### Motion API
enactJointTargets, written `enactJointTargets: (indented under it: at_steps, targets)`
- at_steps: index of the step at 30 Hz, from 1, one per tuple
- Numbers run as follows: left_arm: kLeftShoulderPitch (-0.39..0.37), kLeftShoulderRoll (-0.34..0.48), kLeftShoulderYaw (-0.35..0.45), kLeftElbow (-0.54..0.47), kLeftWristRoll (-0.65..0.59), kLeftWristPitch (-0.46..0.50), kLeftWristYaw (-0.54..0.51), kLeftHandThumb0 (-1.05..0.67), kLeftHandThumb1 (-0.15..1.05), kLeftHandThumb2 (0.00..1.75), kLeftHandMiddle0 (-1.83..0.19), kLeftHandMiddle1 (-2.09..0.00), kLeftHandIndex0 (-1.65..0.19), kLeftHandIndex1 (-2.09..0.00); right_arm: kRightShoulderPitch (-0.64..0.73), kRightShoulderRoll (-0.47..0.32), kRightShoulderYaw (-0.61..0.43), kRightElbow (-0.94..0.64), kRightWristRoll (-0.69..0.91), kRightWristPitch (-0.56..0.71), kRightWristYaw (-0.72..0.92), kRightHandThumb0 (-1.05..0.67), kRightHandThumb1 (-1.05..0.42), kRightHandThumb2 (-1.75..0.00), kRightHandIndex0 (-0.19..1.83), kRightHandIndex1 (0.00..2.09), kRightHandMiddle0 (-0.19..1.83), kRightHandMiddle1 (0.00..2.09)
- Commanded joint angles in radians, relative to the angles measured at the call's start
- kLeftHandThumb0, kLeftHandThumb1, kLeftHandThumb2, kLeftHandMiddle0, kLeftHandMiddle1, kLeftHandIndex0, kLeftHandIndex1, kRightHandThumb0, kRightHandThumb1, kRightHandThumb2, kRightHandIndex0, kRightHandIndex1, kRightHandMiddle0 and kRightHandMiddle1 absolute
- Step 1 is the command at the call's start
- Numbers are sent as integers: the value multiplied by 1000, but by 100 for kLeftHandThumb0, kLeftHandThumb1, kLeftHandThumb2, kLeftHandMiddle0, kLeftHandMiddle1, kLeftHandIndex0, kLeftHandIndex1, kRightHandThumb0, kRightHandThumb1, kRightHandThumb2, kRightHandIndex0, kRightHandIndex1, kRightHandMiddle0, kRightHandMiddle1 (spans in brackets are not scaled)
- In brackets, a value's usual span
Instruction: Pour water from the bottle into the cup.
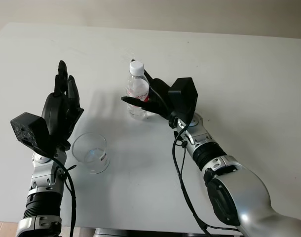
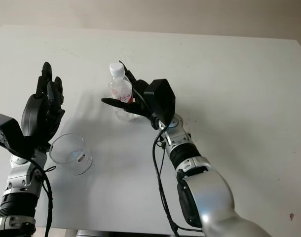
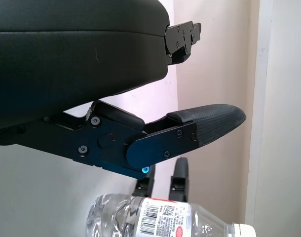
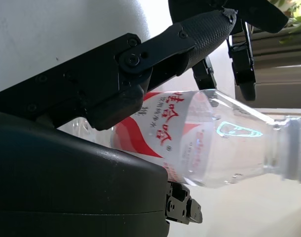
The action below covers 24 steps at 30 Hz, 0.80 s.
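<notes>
A clear plastic water bottle (image 1: 138, 91) with a white cap and a red label stands upright on the white table (image 1: 239, 74), near the middle. My right hand (image 1: 149, 98) reaches in from the right and is open around the bottle, thumb in front and fingers behind; in the right wrist view the bottle (image 4: 209, 143) lies against the palm. An empty clear cup (image 1: 90, 152) stands upright at the front left. My left hand (image 1: 61, 98) is open, raised just left of and above the cup, holding nothing. The left wrist view catches the bottle (image 3: 155, 217) beyond a finger (image 3: 209, 123).
The table's front edge runs well in front of the cup and under both forearms. A black cable hangs along my right forearm (image 1: 209, 153). A beige wall (image 1: 190, 12) rises behind the table's far edge.
</notes>
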Motion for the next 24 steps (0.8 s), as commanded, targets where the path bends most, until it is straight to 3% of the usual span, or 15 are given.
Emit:
enactJointTargets:
  at_steps: [1,3,6,7,8,9,10,11,14,20,24]
  targets:
    - [-12,8,3,0,2,-5,1,-76,105,70,19,0,19,0,-5,19,-23,14,15,3,-14,-90,-92,-5,-19,0,-19,0]
    - [-10,9,4,-4,0,-3,0,-75,105,70,19,0,19,0,-7,34,-43,26,30,0,-31,-87,-91,-5,-19,0,-19,0]
    - [-7,9,6,-7,-5,0,-2,-75,105,70,19,0,19,0,-21,45,-55,41,32,19,-59,-79,-89,-5,1,11,4,13]
    - [-6,8,7,-7,-5,-3,-2,-75,105,69,19,0,19,0,-26,47,-56,45,30,27,-68,-75,-88,-5,7,33,9,34]
    - [-5,7,7,-8,-5,-5,-2,-75,105,69,19,0,19,0,-30,48,-54,48,23,28,-78,-67,-87,-5,2,99,5,101]
    - [-3,6,7,-9,-3,-9,1,-75,105,69,19,0,19,0,-31,48,-49,51,15,15,-80,-63,-86,-5,2,133,3,140]
    - [-1,6,6,-11,0,-11,3,-74,105,70,19,0,19,0,-32,49,-46,53,10,5,-80,-54,-86,-5,13,169,13,178]
    - [-1,6,6,-11,1,-13,3,-74,105,70,19,0,19,0,-32,47,-39,54,-1,-9,-82,-51,-86,-5,17,183,17,192]
    - [-2,5,5,-8,0,-16,0,-73,105,71,19,0,19,0,-40,41,-19,55,-31,-16,-78,-48,-89,-6,32,206,31,208]
    - [-8,3,4,-4,0,-10,4,-74,105,69,19,0,19,0,-50,28,5,53,-61,-23,-41,-38,-98,-6,94,209,78,209]
    - [-10,3,2,-2,4,-8,9,-74,105,70,19,0,19,0,-51,21,7,51,-68,-30,-22,-38,-101,-6,101,209,89,209]
